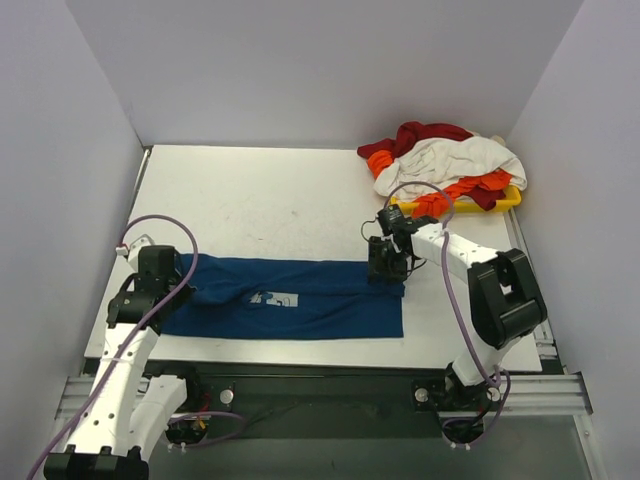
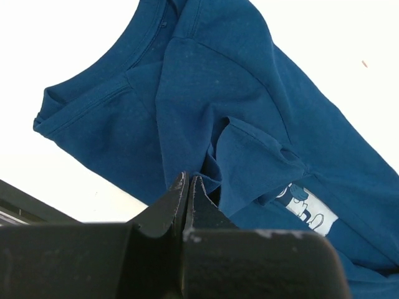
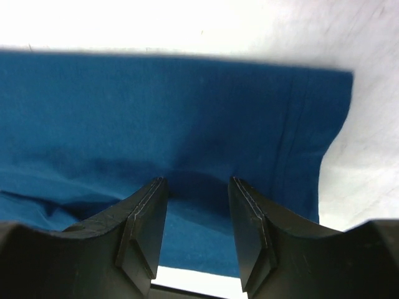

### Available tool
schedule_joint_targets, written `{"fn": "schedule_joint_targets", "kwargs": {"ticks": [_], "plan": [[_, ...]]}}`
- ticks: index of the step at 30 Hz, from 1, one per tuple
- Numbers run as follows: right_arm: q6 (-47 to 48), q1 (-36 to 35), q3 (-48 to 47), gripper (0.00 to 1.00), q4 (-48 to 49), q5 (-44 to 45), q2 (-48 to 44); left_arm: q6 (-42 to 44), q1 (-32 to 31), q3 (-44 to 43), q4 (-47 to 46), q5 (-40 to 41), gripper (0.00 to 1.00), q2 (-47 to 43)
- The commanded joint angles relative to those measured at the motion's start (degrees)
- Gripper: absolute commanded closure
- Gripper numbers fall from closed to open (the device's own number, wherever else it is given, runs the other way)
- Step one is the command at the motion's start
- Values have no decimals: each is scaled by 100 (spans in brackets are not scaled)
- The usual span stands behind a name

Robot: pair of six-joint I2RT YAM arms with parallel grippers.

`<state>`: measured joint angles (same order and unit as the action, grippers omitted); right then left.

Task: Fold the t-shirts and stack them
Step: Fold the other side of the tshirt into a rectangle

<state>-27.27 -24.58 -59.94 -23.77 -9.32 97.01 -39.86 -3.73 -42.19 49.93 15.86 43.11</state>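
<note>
A dark blue t-shirt (image 1: 300,315) lies folded into a long band near the table's front edge, its pale print (image 1: 275,298) facing up. My left gripper (image 1: 188,284) is at the collar end. In the left wrist view it (image 2: 188,180) is shut, and a raised ridge of the blue cloth (image 2: 249,81) runs up to its tips beside the print (image 2: 305,208). My right gripper (image 1: 388,268) stands at the band's far right corner. In the right wrist view it (image 3: 196,187) is open over the shirt (image 3: 156,112) near the hem, with nothing between its fingers.
Dark red, white and orange t-shirts (image 1: 440,160) lie heaped on a yellow tray (image 1: 505,204) at the back right. White walls close in the table (image 1: 270,200) on three sides. A purple cable loops above each arm.
</note>
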Motion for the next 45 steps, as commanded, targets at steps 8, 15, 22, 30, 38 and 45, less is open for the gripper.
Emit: {"fn": "schedule_joint_targets", "kwargs": {"ticks": [8, 15, 22, 30, 38, 45], "plan": [[-209, -240, 413, 56, -383, -307, -648, -13, 30, 88, -361, -127, 100, 153], [-130, -258, 369, 57, -400, -175, -218, -22, 30, 326, -721, -215, 100, 391], [-42, -240, 264, 59, -400, 53, 256, -49, 56, 686, -1362, -355, 100, 803], [-297, 145, 404, 61, -479, 352, 336, 197, 39, 897, -2522, -846, 100, 1998], [-244, 901, 545, 61, -602, 598, 116, 329, -462, 441, -3393, -1585, 100, 2720], [-16, 1482, 484, 61, -769, 818, -16, 250, -1033, 344, -3684, -2051, 100, 2834]]}}
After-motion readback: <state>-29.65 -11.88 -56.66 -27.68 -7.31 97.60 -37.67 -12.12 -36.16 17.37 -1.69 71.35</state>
